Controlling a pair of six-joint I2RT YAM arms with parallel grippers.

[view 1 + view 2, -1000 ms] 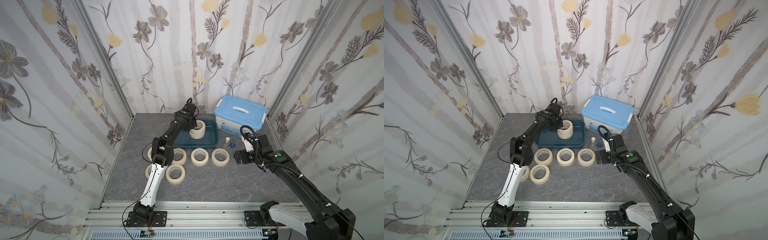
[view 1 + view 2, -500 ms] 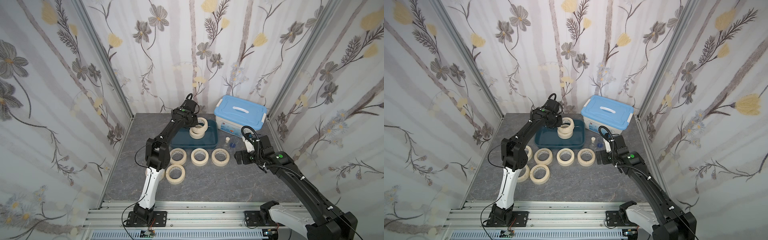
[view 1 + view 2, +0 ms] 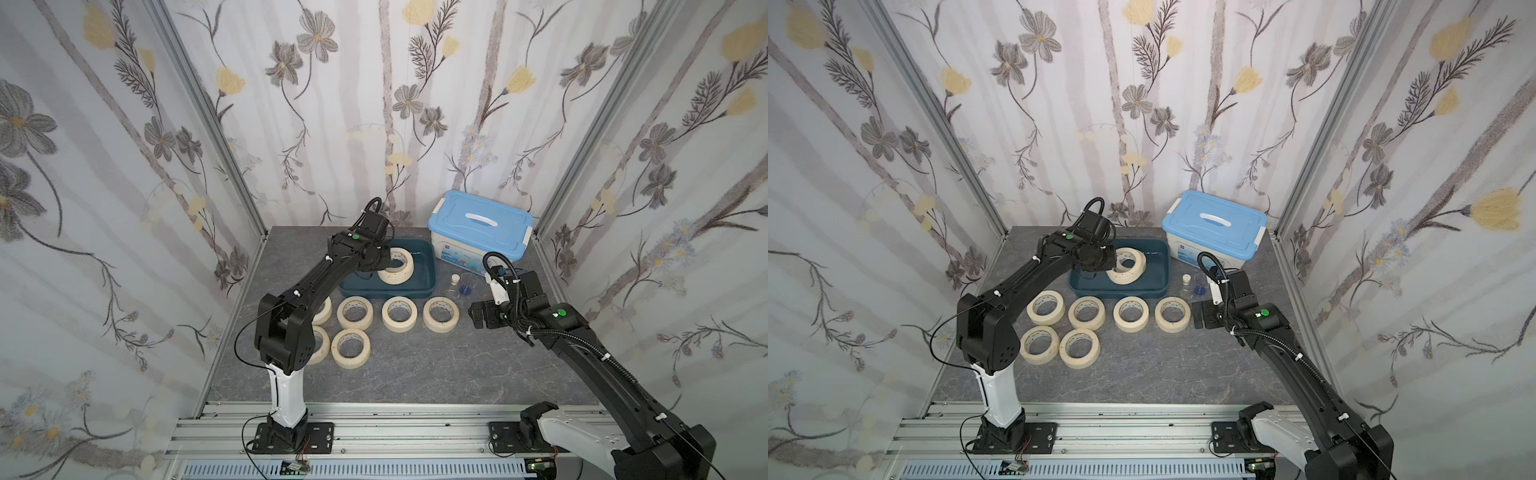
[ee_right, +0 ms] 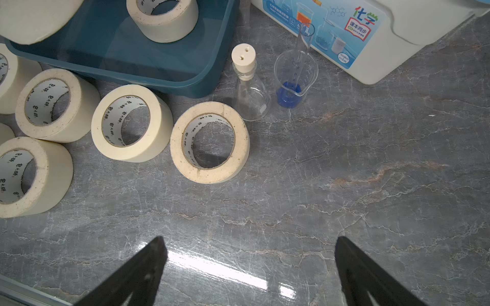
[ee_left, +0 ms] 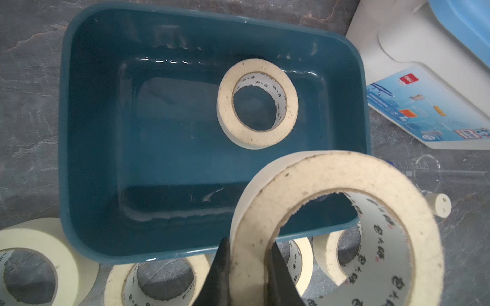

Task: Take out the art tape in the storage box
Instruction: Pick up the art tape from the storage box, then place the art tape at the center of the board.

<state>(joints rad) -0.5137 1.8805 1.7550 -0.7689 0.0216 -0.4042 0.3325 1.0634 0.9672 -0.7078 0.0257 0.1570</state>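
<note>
Evidently a lift has just been made.

Top views: against the picture of a second earlier, in which two rolls stood stacked in the box [image 3: 424, 274] at the centre of the frame, the held roll [image 3: 401, 252] is now seen raised and tilted above it, pinched by the left gripper [image 3: 380, 267]. Six table rolls [image 3: 1131, 326] are laid out just below the box in the frame, clear of it. The right gripper [image 3: 474, 318] is parked at centre right over bare table [image 3: 436, 374]. By this count the seventh roll is judged to be on its way out, with one removal left.

Left wrist view: the jaws are shown closed narrowly on the wall of the held roll, one finger [image 5: 218, 275] outside it and one inside the core. The box roll [image 5: 224, 108] is seen lying flat on the box floor, alone. On the tub [image 5: 397, 47] label a red patch appears to read "deli".

Right wrist view: the fingers [image 4: 143, 270] are spread to their widest, with nothing between them. The tub label is read as "化学", with "课本同步" beneath. Near it are seen a stoppered flask [image 4: 249, 100] and a beaker [image 4: 294, 76] whose graduations are too fine to read. Printed characters ring the roll cores but cannot be made out with certainty.
</note>
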